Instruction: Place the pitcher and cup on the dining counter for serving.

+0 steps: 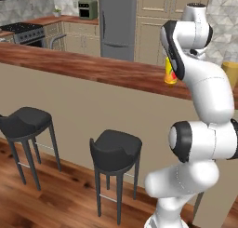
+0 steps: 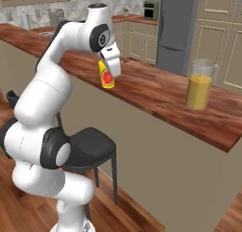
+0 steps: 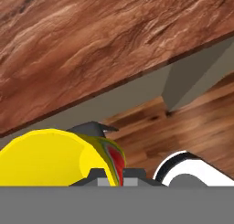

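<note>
Pitcher (image 2: pixel 199 86) holding orange liquid, cup (image 2: pixel 107 76) gripped

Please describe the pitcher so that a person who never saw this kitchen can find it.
Look along the dining counter. The pitcher stands on it, apart from the yellow cup. It is taller, transparent, with orange liquid and a clear rim.

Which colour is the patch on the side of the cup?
Red, on the yellow cup; the right base view shows it best.

Arm bent fwd, end effector (image 3: pixel 111 172) closed on the cup, pointing down.
</note>
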Available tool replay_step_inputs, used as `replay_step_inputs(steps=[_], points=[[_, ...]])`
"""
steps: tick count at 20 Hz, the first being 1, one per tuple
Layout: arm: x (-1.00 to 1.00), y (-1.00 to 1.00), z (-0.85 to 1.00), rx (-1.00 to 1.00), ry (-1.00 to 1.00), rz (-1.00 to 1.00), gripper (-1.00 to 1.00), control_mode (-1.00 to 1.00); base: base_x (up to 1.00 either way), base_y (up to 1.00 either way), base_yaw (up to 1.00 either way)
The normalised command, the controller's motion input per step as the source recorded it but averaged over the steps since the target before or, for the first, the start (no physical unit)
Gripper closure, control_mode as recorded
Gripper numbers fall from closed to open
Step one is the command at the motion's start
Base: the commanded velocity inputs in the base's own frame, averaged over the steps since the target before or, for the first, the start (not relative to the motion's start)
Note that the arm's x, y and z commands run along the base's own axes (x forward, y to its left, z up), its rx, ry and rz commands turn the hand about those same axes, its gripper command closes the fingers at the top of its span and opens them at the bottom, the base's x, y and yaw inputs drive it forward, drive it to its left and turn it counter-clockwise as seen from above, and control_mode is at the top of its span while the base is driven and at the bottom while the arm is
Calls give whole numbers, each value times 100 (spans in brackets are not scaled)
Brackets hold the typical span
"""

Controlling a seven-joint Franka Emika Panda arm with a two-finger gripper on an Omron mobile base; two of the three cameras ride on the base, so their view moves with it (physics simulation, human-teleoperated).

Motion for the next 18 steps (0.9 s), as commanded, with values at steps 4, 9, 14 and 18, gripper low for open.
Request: replay_step_inputs(steps=[4,9,14,18], points=[[60,-50,-8,0,0,0,100,-100,0,0,0],[59,-49,-9,0,-1,0,100,-100,0,0,0],[46,-39,-26,0,0,0,100,-100,0,0,0],[1,-22,-76,0,0,0,100,-100,0,0,0]])
